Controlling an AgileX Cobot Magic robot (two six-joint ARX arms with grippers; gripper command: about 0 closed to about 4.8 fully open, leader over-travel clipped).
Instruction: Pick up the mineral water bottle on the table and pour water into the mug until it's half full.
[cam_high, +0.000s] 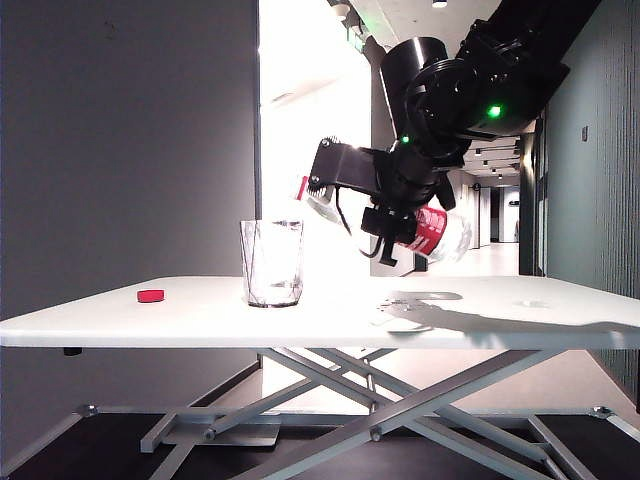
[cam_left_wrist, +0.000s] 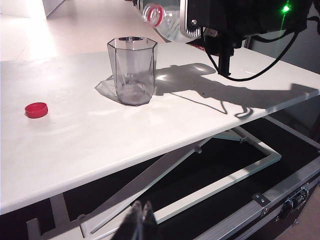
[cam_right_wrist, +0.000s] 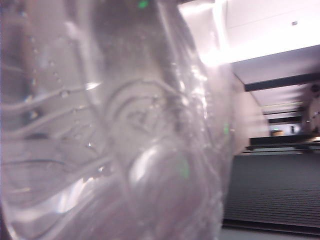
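Red cap (cam_left_wrist: 36, 109): lying nearest on the white surface (cam_left_wrist: 75, 145).
Left end effector (cam_left_wrist: 141, 220): fingers together, waiting low.
Mug (cam_high: 271, 262): standing empty.
Right end effector (cam_high: 392, 215): clamping the mineral water bottle (cam_high: 436, 232), tipping it.
Tip: bring the mouth over the mug, then pour slowly.

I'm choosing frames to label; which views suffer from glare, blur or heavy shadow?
Exterior view: bright backlight from the corridor washes out the mineral water bottle held by the right gripper. Left wrist view: sharp, arm shadow beside the mug, left gripper dim. Right wrist view: bottle fills it, blurred.
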